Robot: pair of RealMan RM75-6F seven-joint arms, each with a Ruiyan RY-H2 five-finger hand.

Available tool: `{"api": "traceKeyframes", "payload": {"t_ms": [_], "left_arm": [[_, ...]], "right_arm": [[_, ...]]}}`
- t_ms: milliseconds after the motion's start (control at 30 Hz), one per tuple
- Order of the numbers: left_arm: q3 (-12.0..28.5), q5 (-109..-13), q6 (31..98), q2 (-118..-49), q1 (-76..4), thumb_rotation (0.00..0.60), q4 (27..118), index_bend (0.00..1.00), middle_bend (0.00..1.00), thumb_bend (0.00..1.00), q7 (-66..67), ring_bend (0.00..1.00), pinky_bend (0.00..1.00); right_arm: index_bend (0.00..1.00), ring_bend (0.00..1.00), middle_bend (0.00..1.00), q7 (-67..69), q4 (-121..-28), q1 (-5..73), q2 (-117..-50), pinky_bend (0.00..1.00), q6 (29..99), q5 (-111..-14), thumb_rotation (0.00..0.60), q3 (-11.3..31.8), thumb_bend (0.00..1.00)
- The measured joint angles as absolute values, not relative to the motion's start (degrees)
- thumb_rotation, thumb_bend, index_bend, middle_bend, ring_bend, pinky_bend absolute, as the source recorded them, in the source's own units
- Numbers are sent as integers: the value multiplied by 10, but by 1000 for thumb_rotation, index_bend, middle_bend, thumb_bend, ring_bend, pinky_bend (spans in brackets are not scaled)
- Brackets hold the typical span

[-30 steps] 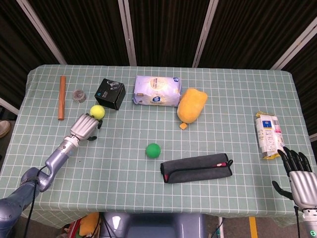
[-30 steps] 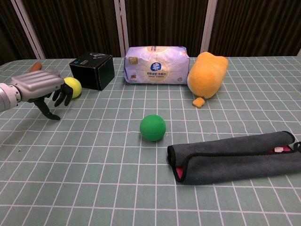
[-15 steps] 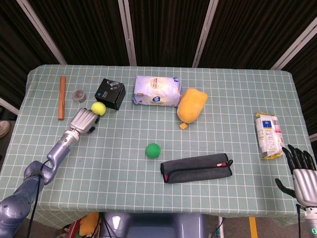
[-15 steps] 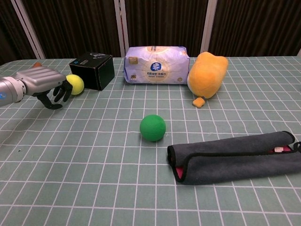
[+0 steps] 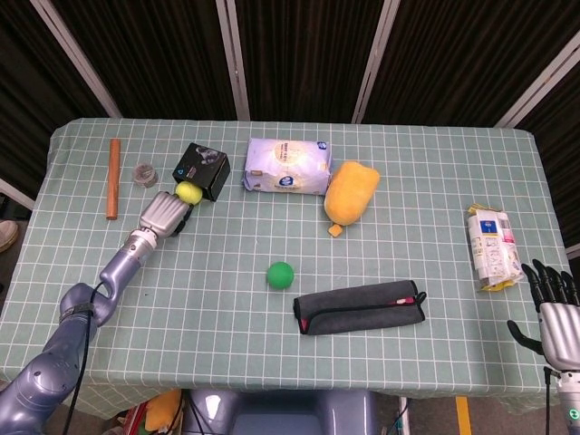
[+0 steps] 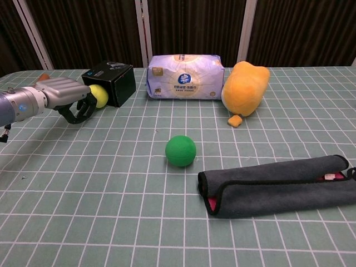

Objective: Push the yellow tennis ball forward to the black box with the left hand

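Left hand [image 6: 69, 100], fingers curled w/ nothing held, presses yellow tennis ball [image 6: 99, 95] against black box [image 6: 110, 82]; push gently, straight fwd. Right hand [image 5: 555, 309] spread, idle.

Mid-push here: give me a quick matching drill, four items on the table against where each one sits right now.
Things:
1. round yellow tennis ball
2. round green ball
3. orange plush toy
4. brown wooden stick

Places:
A. far left part of the checked tablecloth
B. against the black box, at the left hand
C. right of the white tissue pack
D. alone mid-table, near the dark grey folded pouch

Pairs: 1-B, 2-D, 3-C, 4-A
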State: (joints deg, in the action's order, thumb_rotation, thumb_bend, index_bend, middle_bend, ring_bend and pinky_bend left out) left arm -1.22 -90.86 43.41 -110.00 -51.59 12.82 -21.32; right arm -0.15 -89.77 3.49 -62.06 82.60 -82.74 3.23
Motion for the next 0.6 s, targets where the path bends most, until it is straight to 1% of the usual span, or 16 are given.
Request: {"api": "traceKeyframes", "payload": {"t_ms": [167,300,467,533,600], "left_arm": [[-15,-909,427,-1113,-525,600,112,426,477,428,-219,290,393],[-14,-908,427,-1122,-531,600,101,402,402,427,-219,233,331],[-12,-906,436,-1129,-536,600,94,379,372,414,-216,220,323],[-10,-904,446,-1131,-537,600,92,338,338,399,-214,191,307],[-7,-901,455,-1132,-538,600,89,264,273,370,-209,146,285]], "right_arm": [[0,0,0,-4,-897,36,-620,0,822,-820,600,36,301],[0,0,0,-8,-898,38,-622,0,819,-815,600,39,301],[0,0,0,-9,-897,40,-621,0,813,-811,600,40,301],[0,0,0,-11,-898,43,-620,0,809,-809,600,41,301],[0,0,0,-10,-898,43,-619,0,808,-809,600,41,301]]}}
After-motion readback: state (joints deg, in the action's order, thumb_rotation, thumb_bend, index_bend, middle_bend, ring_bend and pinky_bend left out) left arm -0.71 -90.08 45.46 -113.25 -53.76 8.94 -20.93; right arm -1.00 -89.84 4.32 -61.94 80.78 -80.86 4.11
